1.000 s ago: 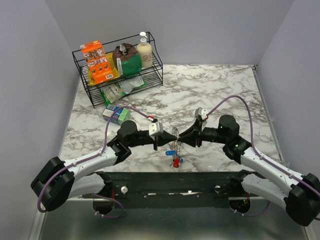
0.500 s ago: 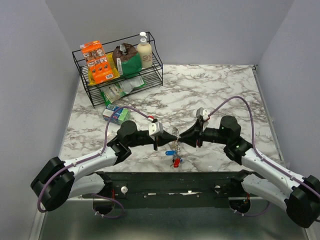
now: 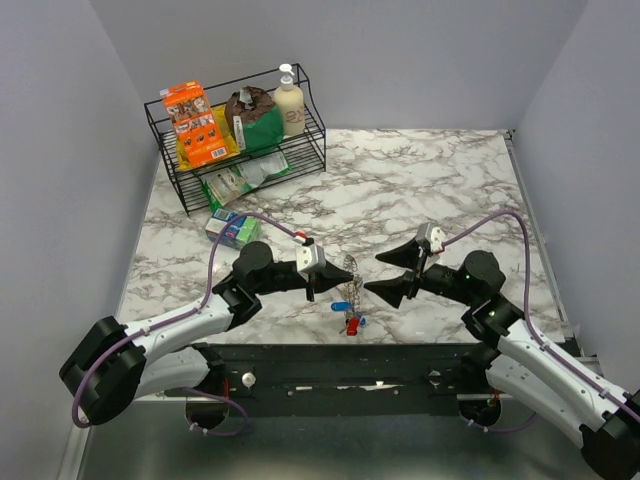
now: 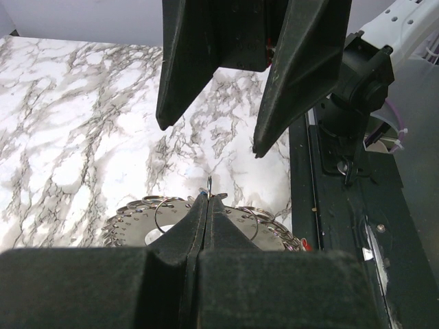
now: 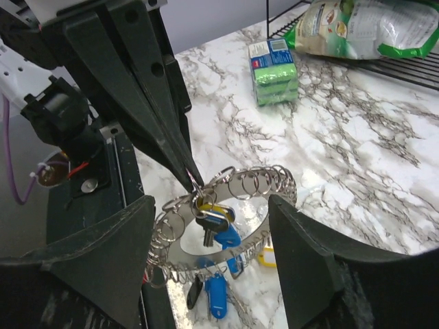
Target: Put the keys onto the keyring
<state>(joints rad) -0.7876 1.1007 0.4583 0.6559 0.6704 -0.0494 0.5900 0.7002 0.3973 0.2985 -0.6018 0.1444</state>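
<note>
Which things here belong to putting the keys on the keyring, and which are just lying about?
For the job: keyring; keys; left claw, shut on the keyring; right claw, open.

Lying about: rack; orange box; green bag; bottle; sponge pack.

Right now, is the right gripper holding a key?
No, the right gripper stands open, clear of the keyring, with nothing between its fingers.

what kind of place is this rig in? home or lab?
Probably a lab test cell, not a home: plain grey walls close around a marble-print tabletop, with a wire rack of packaged goods.
</note>
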